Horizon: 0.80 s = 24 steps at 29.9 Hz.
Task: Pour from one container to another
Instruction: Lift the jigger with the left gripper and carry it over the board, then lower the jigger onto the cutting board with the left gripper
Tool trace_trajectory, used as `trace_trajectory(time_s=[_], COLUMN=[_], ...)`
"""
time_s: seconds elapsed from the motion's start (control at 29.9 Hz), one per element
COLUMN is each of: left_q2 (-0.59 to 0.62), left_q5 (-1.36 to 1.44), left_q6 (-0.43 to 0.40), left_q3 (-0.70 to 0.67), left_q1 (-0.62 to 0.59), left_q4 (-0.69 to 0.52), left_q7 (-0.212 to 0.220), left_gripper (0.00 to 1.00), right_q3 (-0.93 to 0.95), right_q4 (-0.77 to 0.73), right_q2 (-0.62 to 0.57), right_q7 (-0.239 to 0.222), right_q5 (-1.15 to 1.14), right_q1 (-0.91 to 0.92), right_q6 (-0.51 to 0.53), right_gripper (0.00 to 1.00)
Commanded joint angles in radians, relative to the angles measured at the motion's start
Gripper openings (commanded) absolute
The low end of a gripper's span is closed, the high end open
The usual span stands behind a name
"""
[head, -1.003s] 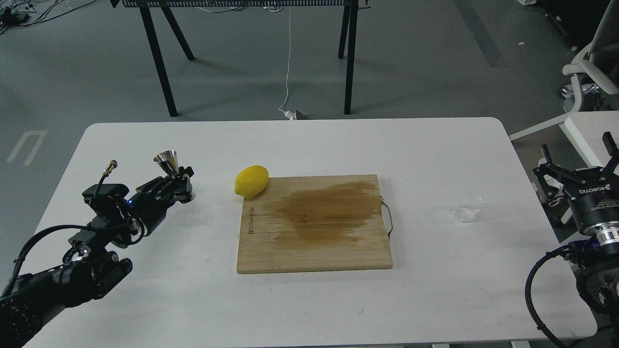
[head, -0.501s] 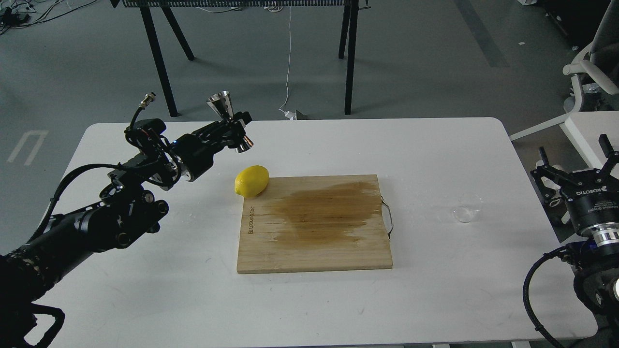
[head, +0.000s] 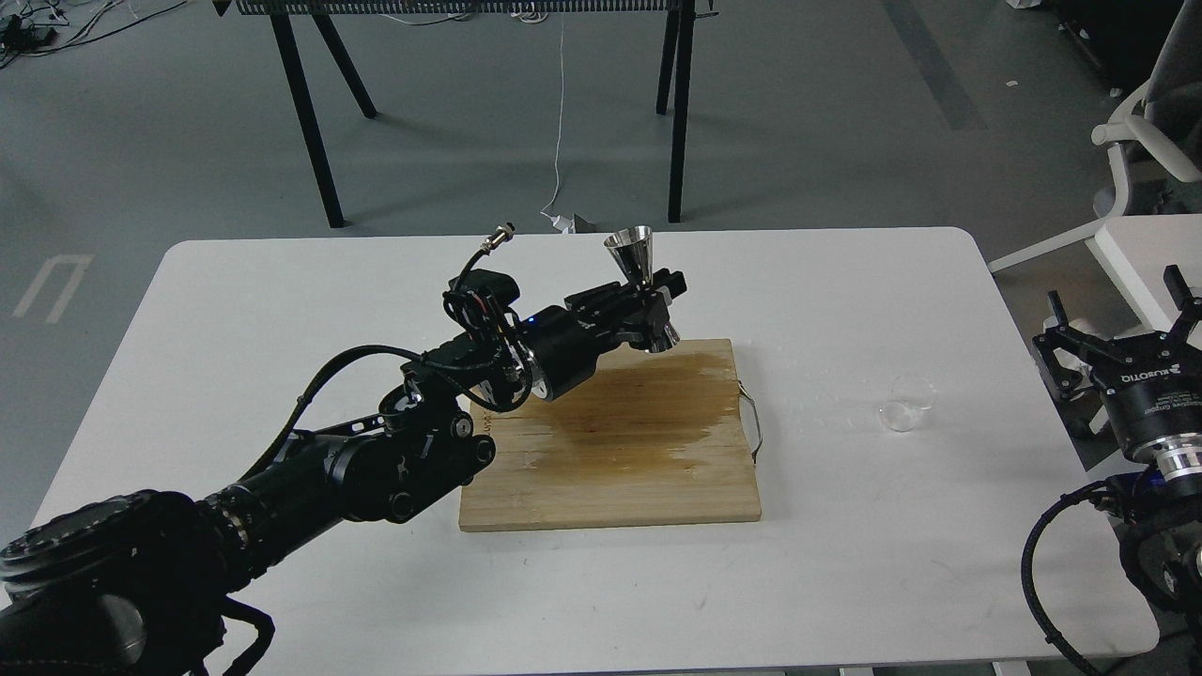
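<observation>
The shiny steel jigger (head: 640,282) is held upright at its narrow waist by my left gripper (head: 659,299), which is shut on it above the far edge of the wooden cutting board (head: 639,460). The small clear cup (head: 907,404) stands on the white table to the right of the board. My right gripper (head: 1122,324) is open at the table's right edge, just right of the cup and apart from it, with nothing between its fingers.
The board carries a large wet brown stain and has a wire handle (head: 754,422) on its right side. My left arm (head: 376,451) hides the lemon. A white chair (head: 1141,141) and another table stand at the right.
My left arm has carried the jigger to the right, from the table's left side to above the board's far edge, covering the lemon. The right gripper and the cup have barely moved.
</observation>
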Motion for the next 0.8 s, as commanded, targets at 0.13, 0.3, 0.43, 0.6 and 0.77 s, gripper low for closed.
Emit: trace_trajectory(time_s=[0.13,0.3,0.43,0.6,0.77], left_q2=[-0.003,-0.003,-0.003,-0.003,-0.003], left_q5=[0.004,0.012,0.01,0.01,0.012], left_q6=[0.133,0.161,0.161,0.159,0.15], left_q3=[0.098,0.131,0.141,0.141,0.156], left_q1=[0.006,0.023,0.041,0.043,0.057], left_q4=[0.103,0.133,0.133,0.132,0.132], left_q7=[0.0,0.0,0.0,0.0,0.0], left_gripper=[0.12,0.12,0.12,0.12,0.13], right_q3=[0.0,0.0,0.0,0.0,0.0], right_q4=[-0.008,-0.009,-0.009,-0.009,-0.009], right_q2=[0.001,0.001,0.002,0.002,0.004], right_q7=[0.0,0.0,0.0,0.0,0.0], right_q5=[0.0,0.0,0.0,0.0,0.0], right_q1=[-0.001,-0.004,-0.004,-0.004,-0.006], right_q6=[0.0,0.0,0.0,0.0,0.0], right_gripper=[0.99,0.99,0.99,0.99,0.99])
